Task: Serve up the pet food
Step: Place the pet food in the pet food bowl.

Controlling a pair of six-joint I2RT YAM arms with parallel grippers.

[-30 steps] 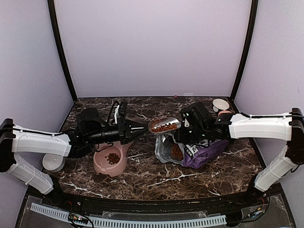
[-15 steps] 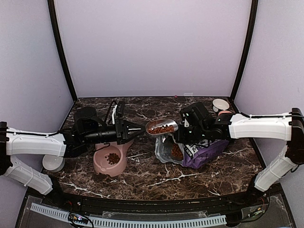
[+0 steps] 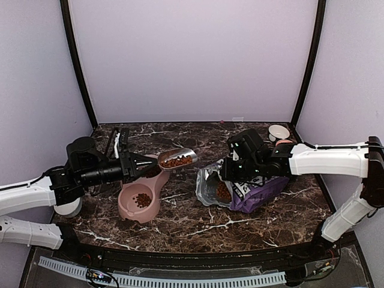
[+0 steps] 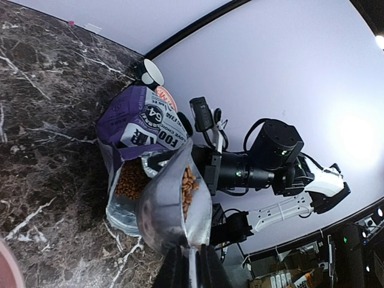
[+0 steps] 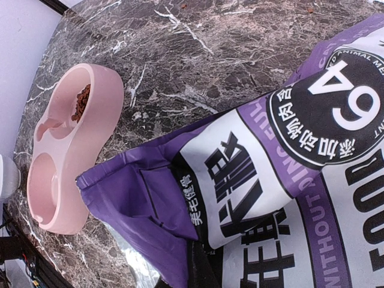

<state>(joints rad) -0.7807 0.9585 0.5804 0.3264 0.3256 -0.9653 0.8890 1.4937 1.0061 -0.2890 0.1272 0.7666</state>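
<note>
Kibble rode in the scoop from above the bag to just right of the far cup of the pink bowl, the left gripper clamped on the scoop's handle; the right gripper stayed shut on the bag's edge. Tipping seemed next.

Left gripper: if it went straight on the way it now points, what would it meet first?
Beyond the silver metal scoop of reddish-brown kibble that the left gripper holds, the line runs toward the right gripper holding the mouth of the purple-and-white printed bag. Probably that comes first, though height is unclear.
</note>
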